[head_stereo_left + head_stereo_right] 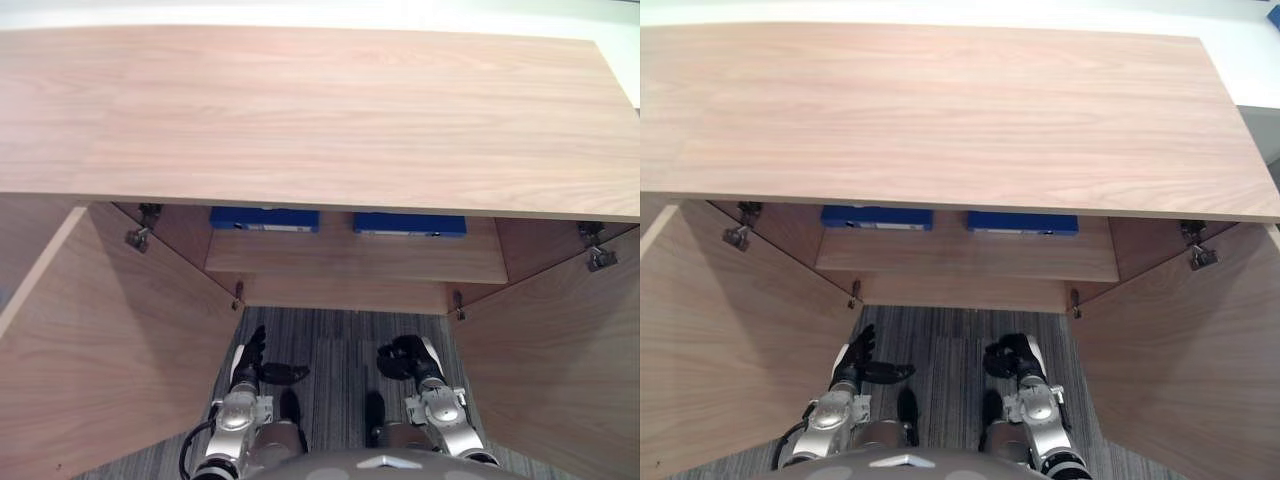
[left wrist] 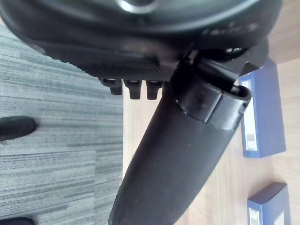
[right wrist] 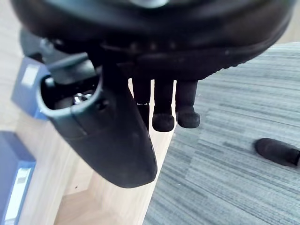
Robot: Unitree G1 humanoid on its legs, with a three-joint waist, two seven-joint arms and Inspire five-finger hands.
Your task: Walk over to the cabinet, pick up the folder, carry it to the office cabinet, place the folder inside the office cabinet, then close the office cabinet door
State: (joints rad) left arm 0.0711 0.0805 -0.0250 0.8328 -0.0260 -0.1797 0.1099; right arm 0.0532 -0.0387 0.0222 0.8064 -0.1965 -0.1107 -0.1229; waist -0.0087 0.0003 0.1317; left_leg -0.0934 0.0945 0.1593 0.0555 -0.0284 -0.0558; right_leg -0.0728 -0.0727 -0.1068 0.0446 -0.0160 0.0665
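Observation:
Two blue folders lie flat side by side on the shelf (image 1: 355, 258) inside the open wooden cabinet (image 1: 320, 110), one on the left (image 1: 264, 218) and one on the right (image 1: 409, 223); the cabinet top hides their far parts. Both also show in the left wrist view (image 2: 262, 117) and the right wrist view (image 3: 14, 183). My left hand (image 1: 252, 358) hangs low over the carpet in front of the cabinet, fingers straight, thumb out, holding nothing. My right hand (image 1: 404, 357) hangs beside it with its fingers curled and empty. Both hands are well short of the folders.
The cabinet's two doors stand wide open towards me, the left door (image 1: 100, 340) and the right door (image 1: 560, 350), flanking my arms. Metal hinges (image 1: 140, 235) show at the upper inner corners. Grey striped carpet (image 1: 335, 340) lies between the doors.

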